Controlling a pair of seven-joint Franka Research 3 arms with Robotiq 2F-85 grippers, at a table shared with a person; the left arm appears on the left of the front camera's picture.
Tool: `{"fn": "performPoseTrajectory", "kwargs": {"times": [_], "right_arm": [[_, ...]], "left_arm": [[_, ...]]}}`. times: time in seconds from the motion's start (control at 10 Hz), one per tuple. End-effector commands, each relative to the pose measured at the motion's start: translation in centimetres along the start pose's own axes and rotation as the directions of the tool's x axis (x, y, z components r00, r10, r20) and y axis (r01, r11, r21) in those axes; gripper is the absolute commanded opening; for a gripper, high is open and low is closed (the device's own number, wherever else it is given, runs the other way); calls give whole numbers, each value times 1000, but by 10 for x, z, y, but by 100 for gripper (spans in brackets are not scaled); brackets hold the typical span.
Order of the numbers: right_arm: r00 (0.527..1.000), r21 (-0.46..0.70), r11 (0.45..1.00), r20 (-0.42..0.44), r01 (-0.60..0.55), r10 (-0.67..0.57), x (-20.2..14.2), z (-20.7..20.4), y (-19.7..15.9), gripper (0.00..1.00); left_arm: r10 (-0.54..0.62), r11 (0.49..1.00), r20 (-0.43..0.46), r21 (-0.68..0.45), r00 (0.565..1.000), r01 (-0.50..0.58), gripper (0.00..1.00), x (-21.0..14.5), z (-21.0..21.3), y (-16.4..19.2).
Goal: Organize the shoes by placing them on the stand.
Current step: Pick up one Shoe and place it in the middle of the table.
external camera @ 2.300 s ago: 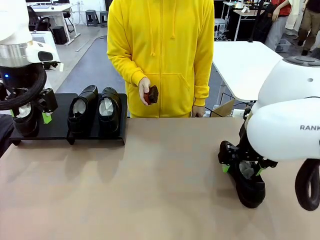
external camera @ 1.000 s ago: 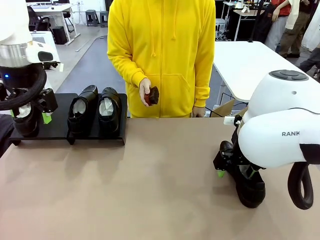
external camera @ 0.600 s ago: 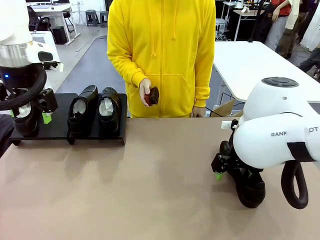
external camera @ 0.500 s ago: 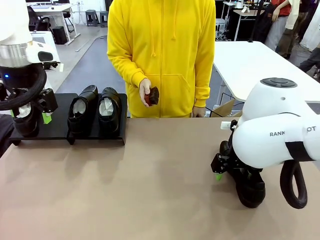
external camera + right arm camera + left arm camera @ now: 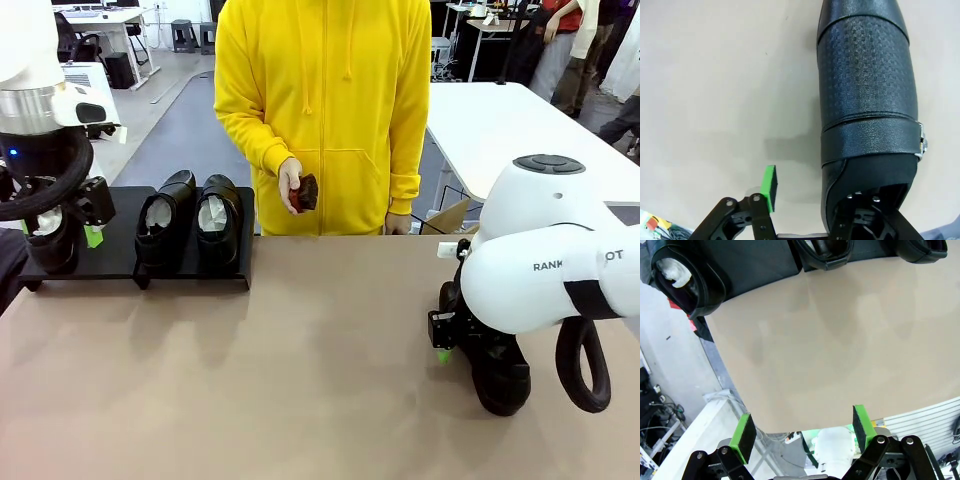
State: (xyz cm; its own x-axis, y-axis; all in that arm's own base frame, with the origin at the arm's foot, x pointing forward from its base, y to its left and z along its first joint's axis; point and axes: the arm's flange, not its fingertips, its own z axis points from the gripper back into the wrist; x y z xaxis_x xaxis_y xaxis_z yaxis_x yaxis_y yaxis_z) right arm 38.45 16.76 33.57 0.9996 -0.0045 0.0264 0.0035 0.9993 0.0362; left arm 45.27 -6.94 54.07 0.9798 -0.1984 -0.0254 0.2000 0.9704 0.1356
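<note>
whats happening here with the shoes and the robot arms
Shoes are being lined up on a black stand. Two shoes sit on it side by side, and a third stands at its left end beside the left gripper, whose fingers are apart. The right gripper is down on the fourth shoe on the table, one finger inside the shoe's opening and one outside. A person in a yellow hoodie holds a small dark brush.
</note>
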Motion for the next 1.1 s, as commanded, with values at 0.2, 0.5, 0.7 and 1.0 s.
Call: {"fn": "performPoseTrajectory", "kwargs": {"times": [0.2,0.5,0.7,1.0], "right_arm": [[999,-82,996,-12,35,-36,8,-4,-2,0],[996,-95,992,0,86,-87,4,6,-2,0],[981,-3,981,32,192,-192,-4,40,13,0],[979,43,991,155,124,-130,-28,92,85,0]], "left_arm": [[-2,1000,6,9,1000,2,100,-3,1,2],[-2,1000,6,9,1000,2,100,-3,1,2],[-2,1000,6,9,1000,2,100,-3,1,2],[-2,1000,6,9,1000,2,100,-3,1,2]]}}
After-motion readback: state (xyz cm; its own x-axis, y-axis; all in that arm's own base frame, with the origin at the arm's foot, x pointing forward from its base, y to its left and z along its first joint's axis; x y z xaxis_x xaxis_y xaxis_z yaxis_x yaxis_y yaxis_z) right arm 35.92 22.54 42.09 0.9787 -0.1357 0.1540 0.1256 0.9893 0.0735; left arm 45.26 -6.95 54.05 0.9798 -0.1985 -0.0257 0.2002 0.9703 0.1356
